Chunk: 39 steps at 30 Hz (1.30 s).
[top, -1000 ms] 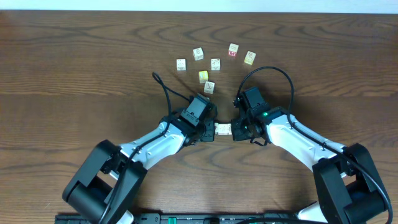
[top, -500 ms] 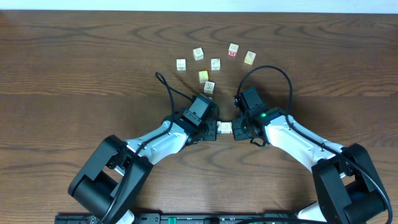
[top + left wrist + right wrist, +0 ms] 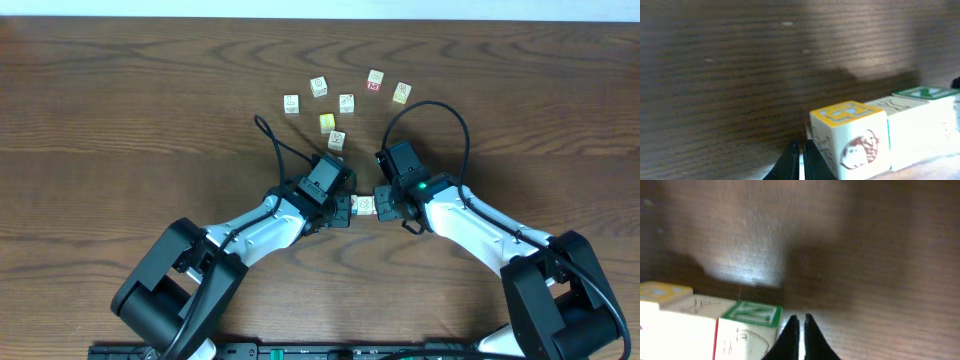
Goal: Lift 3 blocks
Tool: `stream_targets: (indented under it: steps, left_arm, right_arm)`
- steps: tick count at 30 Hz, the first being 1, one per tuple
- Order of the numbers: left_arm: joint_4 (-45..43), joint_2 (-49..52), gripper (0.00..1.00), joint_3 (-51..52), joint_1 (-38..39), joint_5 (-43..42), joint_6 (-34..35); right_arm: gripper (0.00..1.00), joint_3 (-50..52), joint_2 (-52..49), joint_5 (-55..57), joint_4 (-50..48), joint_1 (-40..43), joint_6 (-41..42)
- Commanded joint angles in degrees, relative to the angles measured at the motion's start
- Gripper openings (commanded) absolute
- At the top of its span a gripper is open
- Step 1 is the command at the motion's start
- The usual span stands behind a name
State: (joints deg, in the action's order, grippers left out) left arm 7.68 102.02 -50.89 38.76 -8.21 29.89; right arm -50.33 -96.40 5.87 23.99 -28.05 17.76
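While left gripper (image 3: 800, 152) and right gripper (image 3: 799, 325) are closed empty, blocks (image 3: 855, 142) seem pale, yellow- and green-topped.

Overhead looks straight down at the table (image 3: 120, 120); both low, close wrist views share the blocks (image 3: 850, 135).

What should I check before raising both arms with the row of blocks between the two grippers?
1. Left gripper shut: ok.
2. Right gripper shut: ok.
3. Three blocks in one row, sides touching: ok.
4. Grippers at opposite ends, left by the yellow-topped block, right by the green-topped block: ok.
5. Both ends pressed firmly enough to lift: cannot tell.
6. Loose blocks lying apart from both arms: ok.
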Motion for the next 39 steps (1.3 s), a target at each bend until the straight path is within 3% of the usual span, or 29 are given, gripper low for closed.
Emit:
stream_targets:
  steps: [1,5,9,11,15,17,18,25,39]
  left_arm:
    - [1.6,1.8,0.08,0.4,-2.3,5.7,-2.6]
    - [1.2,-0.6,0.08,0.3,-6.7,6.1,-4.4]
    - [0.5,-3.5,0.15,0.3,-10.6,6.1,-6.4]
    - [0.5,-4.9,0.17,0.3,-11.8,6.1,-7.1]
    - [0.5,-7.6,0.34,0.3,-13.4,6.1,-7.4]
    - [0.3,-8.7,0.41,0.3,-13.7,6.1,-7.4]
    - [0.1,-9.1,0.44,0.3,-13.7,6.1,-7.7]
    - [-0.8,-11.9,0.68,0.3,-13.7,6.1,-10.0]
    - [-1.2,-19.8,0.72,0.3,-14.1,7.4,-11.6]
  right_arm:
    - [0.05,0.0,-0.4,5.0,-2.7,-0.4,0.3]
    - [0.11,-0.2,-0.4,8.4,-8.2,-0.4,-2.0]
    - [0.3,-0.2,-0.4,10.1,-14.3,-0.4,-4.6]
    - [0.43,-0.2,-0.4,11.4,-16.6,-0.4,-4.6]
    - [0.67,-0.2,-0.4,15.1,-21.7,-0.4,-4.6]
    - [0.95,-0.2,-0.4,16.9,-23.2,-0.4,-4.6]
    - [0.99,-0.2,-0.4,17.2,-23.7,-0.4,-4.6]
    - [0.99,-0.2,-0.4,17.4,-18.7,-0.2,-4.5]
    - [0.99,-0.2,-0.4,17.4,-16.9,-0.2,-4.6]
